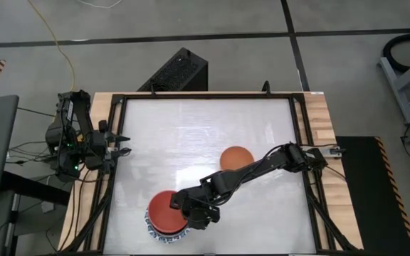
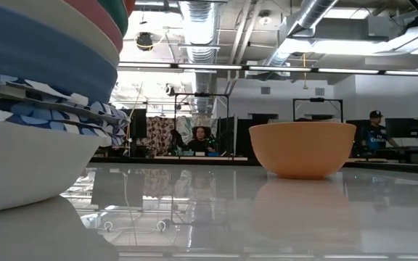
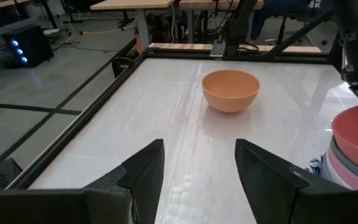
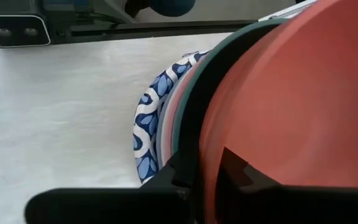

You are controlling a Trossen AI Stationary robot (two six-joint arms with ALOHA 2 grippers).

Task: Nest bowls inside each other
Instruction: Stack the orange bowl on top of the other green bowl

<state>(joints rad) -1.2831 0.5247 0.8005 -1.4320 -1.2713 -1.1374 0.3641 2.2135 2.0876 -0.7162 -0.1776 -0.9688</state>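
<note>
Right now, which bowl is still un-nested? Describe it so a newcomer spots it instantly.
On the white table, look past the tall bowl stack at the near edge, where the right gripper is. The orange bowl stands alone mid-table, upright and empty, touching nothing; every other bowl is in the stack.

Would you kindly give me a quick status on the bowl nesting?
Right gripper at red bowl's rim, atop the stack. Left gripper open, parked at table's left edge. Orange bowl alone mid-table, path clear.

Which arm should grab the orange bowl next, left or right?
Probably the right. Its gripper sits at the stack, straddling the red bowl's rim, and its arm already reaches past the orange bowl. The left gripper waits open at the table's left edge.
</note>
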